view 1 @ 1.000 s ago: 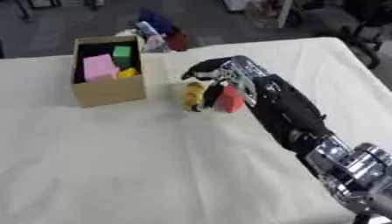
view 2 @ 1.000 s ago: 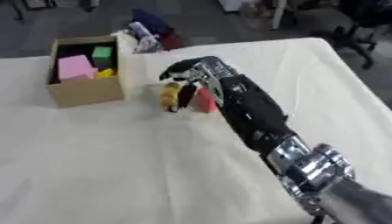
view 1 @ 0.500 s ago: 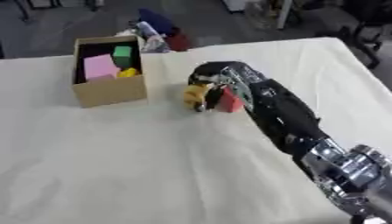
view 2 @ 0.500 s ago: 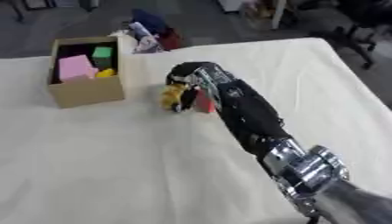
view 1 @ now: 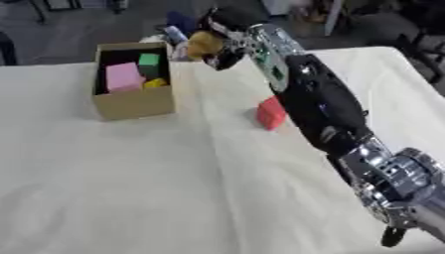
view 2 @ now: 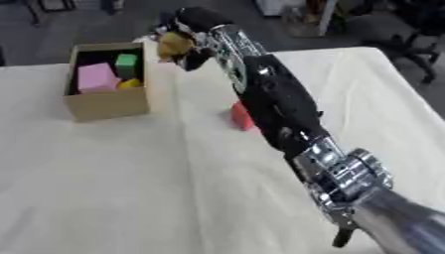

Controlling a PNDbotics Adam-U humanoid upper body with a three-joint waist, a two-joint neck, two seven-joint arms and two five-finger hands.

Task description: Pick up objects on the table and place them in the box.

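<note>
My right hand [view 1: 228, 26] reaches across the table toward the far left, raised above the cloth just right of the cardboard box [view 1: 132, 102]. Its fingers are curled round a yellow object with dark parts [view 1: 205, 43]. The box stands open and holds a pink block [view 1: 121, 77], a green block [view 1: 149, 60] and a yellow piece [view 1: 156, 83]. A red block [view 1: 270, 113] lies on the white cloth beside my forearm. My left hand shows in neither view.
The table is covered with a cream cloth [view 1: 130, 178]. Beyond its far edge sit a few coloured items [view 1: 178, 31] and, at the back right, chair legs [view 1: 417, 30] on a dark floor.
My right hand has lifted the yellow object off the cloth and carried it up and toward the box. The red block stays on the table.
</note>
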